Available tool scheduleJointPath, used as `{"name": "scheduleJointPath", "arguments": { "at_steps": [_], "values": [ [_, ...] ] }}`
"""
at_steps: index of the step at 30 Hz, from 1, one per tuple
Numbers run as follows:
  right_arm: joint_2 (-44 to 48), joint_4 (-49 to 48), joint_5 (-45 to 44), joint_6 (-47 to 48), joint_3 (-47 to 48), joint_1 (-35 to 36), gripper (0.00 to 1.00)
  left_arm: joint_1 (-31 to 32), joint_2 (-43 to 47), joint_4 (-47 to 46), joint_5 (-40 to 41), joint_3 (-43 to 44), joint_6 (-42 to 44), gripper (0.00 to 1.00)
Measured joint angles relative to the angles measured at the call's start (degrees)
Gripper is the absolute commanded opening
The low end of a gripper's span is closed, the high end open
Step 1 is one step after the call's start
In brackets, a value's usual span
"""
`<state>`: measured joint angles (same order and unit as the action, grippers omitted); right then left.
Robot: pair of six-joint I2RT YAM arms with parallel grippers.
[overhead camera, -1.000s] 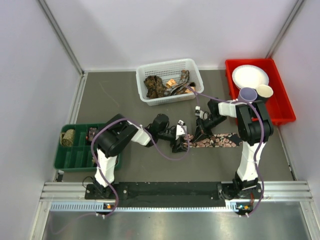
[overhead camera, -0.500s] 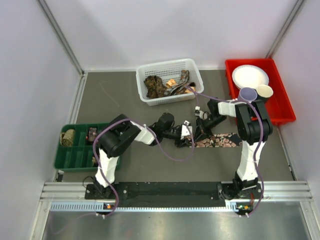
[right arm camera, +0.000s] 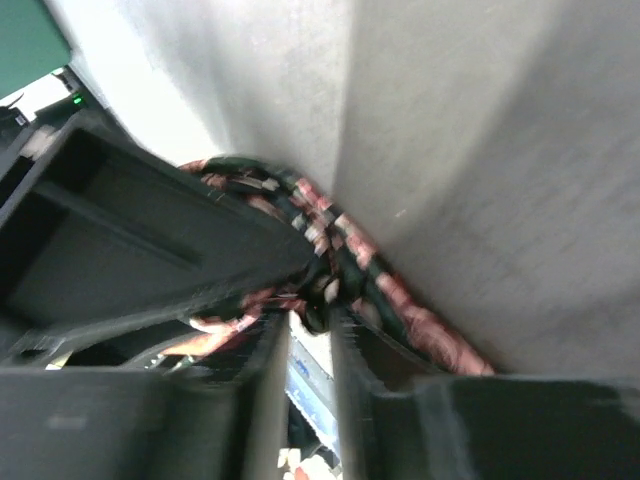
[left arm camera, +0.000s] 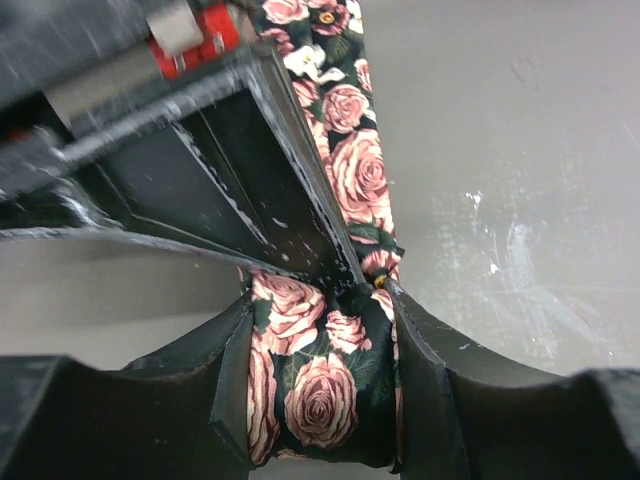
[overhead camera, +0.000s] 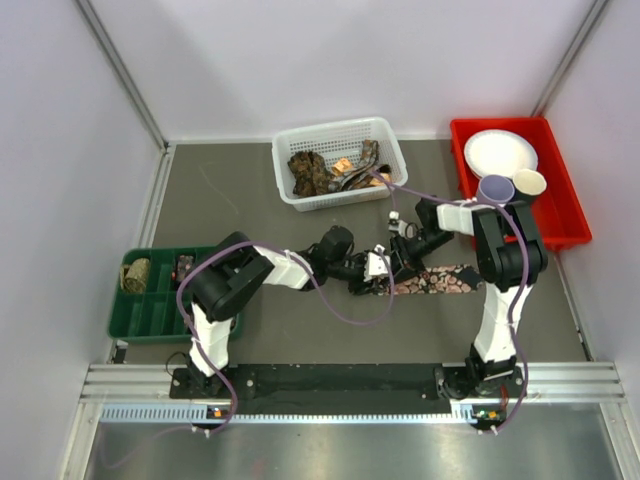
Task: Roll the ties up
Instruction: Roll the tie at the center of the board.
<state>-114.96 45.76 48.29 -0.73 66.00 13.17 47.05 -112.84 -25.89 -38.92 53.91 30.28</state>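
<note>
A dark tie (overhead camera: pixel 445 280) with pink roses lies flat on the grey table, its left end wound into a small roll (left arm camera: pixel 320 400). My left gripper (left arm camera: pixel 320 300) is shut on that roll, one finger pressed on each side. From the roll the flat tie (left arm camera: pixel 350 150) runs away across the table. My right gripper (right arm camera: pixel 313 325) points into the roll's end, its jaws a narrow gap apart with nothing clearly pinched, and the tie (right arm camera: pixel 400 300) lies just beyond its tips. In the top view the left gripper (overhead camera: pixel 383 275) and the right gripper (overhead camera: pixel 400 265) meet at the roll.
A white mesh basket (overhead camera: pixel 290 190) with several loose ties stands at the back. On the left a green divided tray (overhead camera: pixel 150 315) holds rolled ties. A red bin (overhead camera: pixel 565 215) with a plate and cups sits at the right.
My left gripper has closed on the tie's rolled end. The right gripper's jaws have parted a little at the roll.
</note>
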Motion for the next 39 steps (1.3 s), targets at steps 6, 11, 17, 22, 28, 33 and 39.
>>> {"name": "scheduleJointPath", "arguments": {
  "at_steps": [6,11,17,22,28,33,39],
  "values": [
    [4.3,0.3,1.2,2.6,-0.8,-3.2,0.33,0.0,0.5,3.3,0.9,0.6,0.2,0.1],
    [8.8,-1.1,3.7,2.9,-2.2,-4.6,0.35,0.1,0.5,6.8,1.4,2.3,0.1,0.08],
    [9.6,-3.9,5.9,1.0,-3.5,-2.5,0.36,0.4,0.4,9.8,2.5,3.9,-0.4,0.07],
    [9.5,-6.6,5.3,-1.9,-3.8,0.7,0.37,0.6,0.4,10.7,3.0,4.4,-0.8,0.08],
    [8.2,-9.7,4.9,-4.3,-4.8,1.7,0.37,0.7,0.2,11.8,3.4,5.2,-1.6,0.08],
    [7.4,-9.9,4.7,-4.4,-4.9,1.7,0.02,0.7,0.0,12.5,3.5,5.6,-1.8,0.14],
    [6.6,-9.7,5.1,-4.3,-4.8,1.7,0.0,0.7,-0.1,13.3,3.5,6.1,-1.9,0.24]
  ]
}}
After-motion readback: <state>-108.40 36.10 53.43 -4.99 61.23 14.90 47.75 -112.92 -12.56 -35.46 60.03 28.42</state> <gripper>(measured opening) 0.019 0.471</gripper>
